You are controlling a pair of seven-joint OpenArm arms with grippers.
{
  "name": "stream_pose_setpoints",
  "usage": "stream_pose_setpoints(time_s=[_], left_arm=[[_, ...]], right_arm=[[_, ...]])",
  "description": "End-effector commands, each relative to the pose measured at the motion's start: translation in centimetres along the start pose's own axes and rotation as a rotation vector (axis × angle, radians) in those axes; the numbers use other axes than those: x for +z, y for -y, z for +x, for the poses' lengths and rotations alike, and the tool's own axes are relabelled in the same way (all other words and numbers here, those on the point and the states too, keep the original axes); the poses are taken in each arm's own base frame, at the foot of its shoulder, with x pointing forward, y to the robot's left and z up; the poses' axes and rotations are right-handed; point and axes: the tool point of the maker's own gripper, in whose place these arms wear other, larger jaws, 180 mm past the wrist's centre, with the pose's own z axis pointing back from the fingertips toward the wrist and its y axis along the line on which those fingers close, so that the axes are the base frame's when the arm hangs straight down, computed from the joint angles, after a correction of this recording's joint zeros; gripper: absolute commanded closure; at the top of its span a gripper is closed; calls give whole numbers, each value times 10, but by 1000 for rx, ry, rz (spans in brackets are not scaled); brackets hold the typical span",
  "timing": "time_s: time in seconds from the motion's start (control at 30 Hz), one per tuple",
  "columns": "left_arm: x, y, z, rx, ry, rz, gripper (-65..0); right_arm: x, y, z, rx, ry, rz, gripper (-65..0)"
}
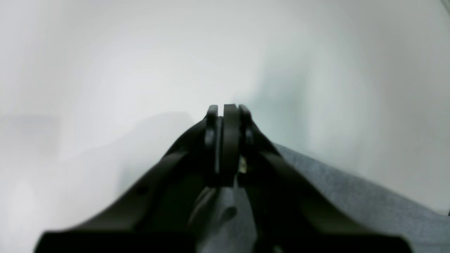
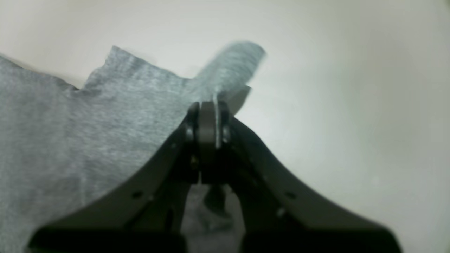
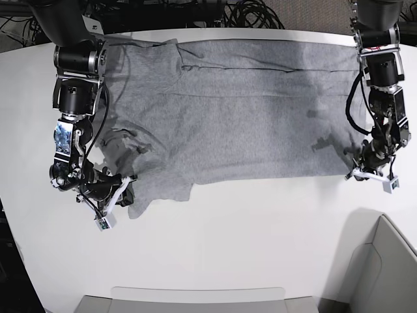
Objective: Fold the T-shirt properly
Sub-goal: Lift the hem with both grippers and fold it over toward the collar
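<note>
Across the far half of the white table [image 3: 260, 228] the grey T-shirt [image 3: 247, 117] lies spread out, its plain side up, with its long edges running from one side of the table to the other and some wrinkles near the sleeve end. At the near corner on the robot's right, the right claw [image 2: 209, 121] is pinched tight on a fold of the T-shirt's cloth; in the right wrist view a flap of grey fabric sticks up past the closed tips. At the other near corner the left claw [image 1: 227, 123] is likewise clamped together, and grey cloth shows inside and beside it in the left wrist view. From the base view both claws sit low at the T-shirt's near edge, well apart.
</note>
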Motion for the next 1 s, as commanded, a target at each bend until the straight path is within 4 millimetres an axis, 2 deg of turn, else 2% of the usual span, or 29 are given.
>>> stream_pose_setpoints(time_s=[0.0, 0.1, 0.17, 0.27, 0.43, 0.53, 0.63, 0.97], left_arm=[[5, 4, 23, -12, 39, -9, 0], [6, 4, 20, -15, 16, -11, 0], [9, 8, 26, -29, 30, -18, 0], [21, 0, 30, -49, 54, -9, 0], [38, 0, 34, -58, 40, -17, 0], [49, -12, 27, -29, -4, -1, 0], [61, -12, 29, -37, -9, -5, 0], [92, -26, -2, -97, -76, 31, 0]], right_arm=[[7, 8, 19, 11, 47, -20, 0], [9, 7, 11, 14, 41, -22, 0], [15, 3, 10, 35, 55, -30, 0], [29, 1, 14, 79, 53, -56, 0], [56, -7, 18, 162, 41, -106, 0], [67, -11, 17, 194, 31, -127, 0], [73, -14, 7, 207, -2, -139, 0], [101, -42, -21, 267, 6, -150, 0]])
